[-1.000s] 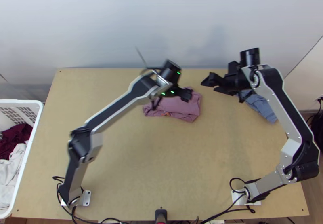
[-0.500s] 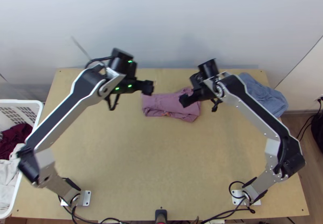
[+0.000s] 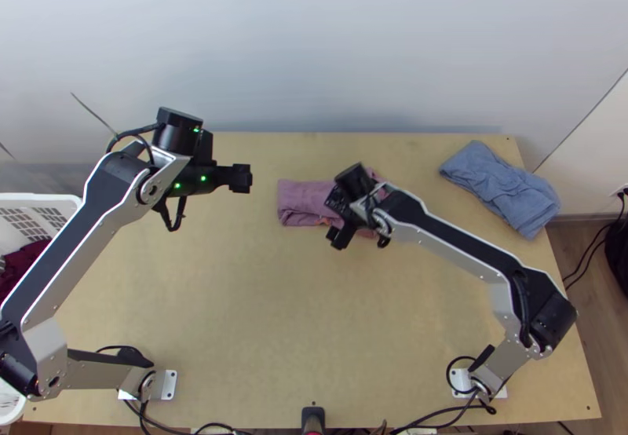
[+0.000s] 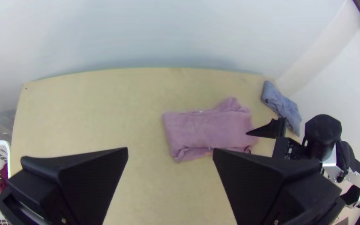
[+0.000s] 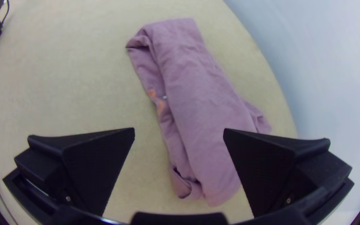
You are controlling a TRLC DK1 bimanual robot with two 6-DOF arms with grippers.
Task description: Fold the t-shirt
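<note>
In the top view, the right arm hides much of the shirt's three o'clock end. At nine o'clock the left arm covers part of the basket, itself cut off, as is a dark thing near three, too little showing to name.

The t-shirt is a dusty mauve pink, plain over its upper face, with a bright orange print along its near side. At the far right, the folded cloth is a muted blue-grey. The surface is pale tan, the wall beyond it whitish with a bluish cast of shadow, the floor at the right brown. On the left, the white basket carries a grid pattern and holds deep maroon fabric. Both arms pair silver-grey with black; green lights dot the left one.
</note>
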